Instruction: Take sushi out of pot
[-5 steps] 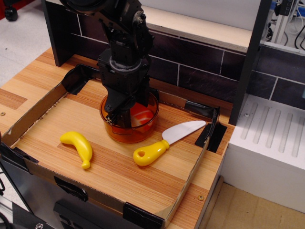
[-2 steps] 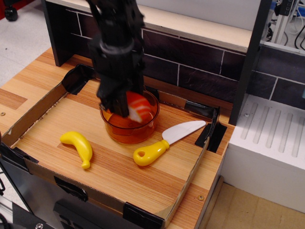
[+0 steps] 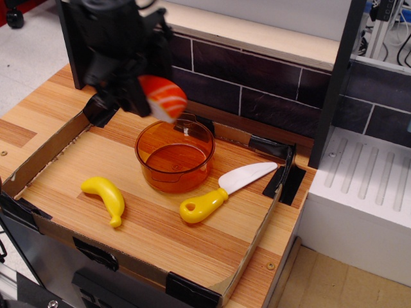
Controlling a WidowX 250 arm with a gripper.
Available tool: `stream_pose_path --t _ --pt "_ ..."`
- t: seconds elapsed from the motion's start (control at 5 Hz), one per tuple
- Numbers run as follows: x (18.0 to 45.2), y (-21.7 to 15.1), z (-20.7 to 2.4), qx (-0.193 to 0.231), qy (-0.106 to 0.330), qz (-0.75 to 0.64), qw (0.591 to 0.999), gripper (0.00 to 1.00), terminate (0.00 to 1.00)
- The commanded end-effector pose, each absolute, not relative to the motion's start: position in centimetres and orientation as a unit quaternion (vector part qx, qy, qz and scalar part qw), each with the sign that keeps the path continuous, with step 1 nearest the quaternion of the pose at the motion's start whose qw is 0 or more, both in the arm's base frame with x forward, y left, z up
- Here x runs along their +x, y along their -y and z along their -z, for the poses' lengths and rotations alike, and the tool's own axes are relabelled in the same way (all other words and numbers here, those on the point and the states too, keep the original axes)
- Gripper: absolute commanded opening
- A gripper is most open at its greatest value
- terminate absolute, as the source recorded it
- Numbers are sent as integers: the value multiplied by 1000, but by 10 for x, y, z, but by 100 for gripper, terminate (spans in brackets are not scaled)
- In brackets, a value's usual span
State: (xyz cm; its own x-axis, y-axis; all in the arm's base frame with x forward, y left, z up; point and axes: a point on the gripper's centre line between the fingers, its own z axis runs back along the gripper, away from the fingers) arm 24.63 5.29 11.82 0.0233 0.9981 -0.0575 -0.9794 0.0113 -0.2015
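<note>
Observation.image looks down at your wooden tray [image 3: 160,231] from the front, with a cardboard rim around it and a dark tiled wall [image 3: 270,83] behind. Your gripper [image 3: 144,99] hangs in the air above the tray's back left part, blurred, and it is clamped on the sushi [image 3: 163,97]. You can see the sushi's orange-red top with pale stripes and a strip of white along its lower edge. It sticks out to the right of the black fingers [image 3: 131,96] and sits tilted. It is clear of the pot [image 3: 174,156], up above the pot's back left rim, and touches nothing but the gripper.

The pot stands upright near the middle of the tray, amber and see-through, with nothing in it that you can make out. A small handle shows at its far rim.

In front of the pot and to its left lies the banana [image 3: 106,197], yellow and curved, well apart from the pot. To the pot's right lies the toy knife [image 3: 226,188], its white blade pointing toward the back right corner and its yellow handle toward the front. The handle ends just beside the pot's front right side; you cannot tell whether they touch.

To the right of the tray stands a white ribbed block [image 3: 366,186].
</note>
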Motion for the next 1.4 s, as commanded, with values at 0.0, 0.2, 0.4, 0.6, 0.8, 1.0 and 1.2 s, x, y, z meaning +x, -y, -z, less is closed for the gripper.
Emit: stream_pose_path --t 0.0,0.2,0.4,0.6,0.8,1.0,1.2 --pt "210 -46 -111 -46 -5 -642 765 0 0" --pt "197 -24 -91 -15 -7 -635 772 0 0" --pt "193 -10 -66 0 19 -628 778 0 0" --pt "194 -4 -48 3 42 -633 773 0 0" --pt "199 2 -35 5 52 -642 765 0 0" --pt "200 4 -26 9 58 -645 762 0 0" --pt "199 6 -19 18 57 -643 764 0 0"
